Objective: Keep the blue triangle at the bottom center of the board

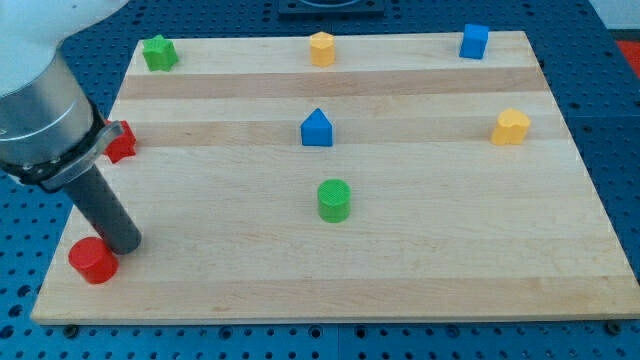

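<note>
Blue triangle sits well right of my tip.

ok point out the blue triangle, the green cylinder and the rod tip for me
blue triangle (316, 129): camera view, on its front face.
green cylinder (333, 198): camera view, on its upper side wall, below the blue triangle.
my tip (124, 246): camera view, on the rod's very end.

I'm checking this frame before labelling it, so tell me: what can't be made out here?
- My tip: its very end sits right beside the red cylinder; contact cannot be told.
- Red block at the view's left edge: partly hidden by the arm, shape unclear.
- Arm: cut off by the view's top and left edges.
- Blue triangle: fully visible, mid-board.
</note>
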Motion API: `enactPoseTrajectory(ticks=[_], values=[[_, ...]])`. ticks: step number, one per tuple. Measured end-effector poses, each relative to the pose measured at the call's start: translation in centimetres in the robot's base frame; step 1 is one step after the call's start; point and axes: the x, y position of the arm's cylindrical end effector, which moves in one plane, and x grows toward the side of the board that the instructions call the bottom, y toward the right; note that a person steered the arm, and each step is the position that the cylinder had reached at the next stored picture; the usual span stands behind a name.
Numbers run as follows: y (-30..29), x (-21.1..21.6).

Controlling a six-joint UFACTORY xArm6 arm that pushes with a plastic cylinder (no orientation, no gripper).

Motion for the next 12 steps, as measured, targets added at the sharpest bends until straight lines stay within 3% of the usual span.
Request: enactPoseTrajectory(ticks=[2,3,4,6,7,8,9,10,12], values=[[-1.1,0.0],[2.7,-1.1],[6.4,-4.9],[7.6,-14.3],[10.5,-19.2],[16.4,-20.7],[21.8,-19.0],[23.4,-16.2],[22.2,-10.5]])
